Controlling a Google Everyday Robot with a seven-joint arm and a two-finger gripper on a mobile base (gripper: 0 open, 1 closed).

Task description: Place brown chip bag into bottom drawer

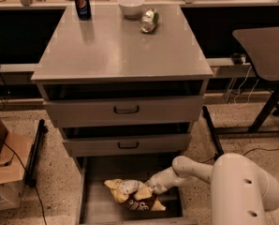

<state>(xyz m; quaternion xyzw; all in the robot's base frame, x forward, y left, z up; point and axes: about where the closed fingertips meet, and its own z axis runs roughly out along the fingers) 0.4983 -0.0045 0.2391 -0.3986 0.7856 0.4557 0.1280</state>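
Note:
The brown chip bag [132, 195], dark brown with tan-yellow ends, is held crumpled in my gripper inside the open bottom drawer [96, 205], near its middle. My gripper [150, 189] reaches down into the drawer from the right at the end of the white arm [191, 168]. It is closed on the bag, holding it. The two upper drawers [125, 110] stand slightly open above.
On the cabinet top [116, 46] stand a blue soda can [82, 3], a white bowl [131, 5] and a small greenish shiny can [149, 21]. A cardboard box [3, 172] is on the floor at the left. A table [266, 46] with black legs stands at the right.

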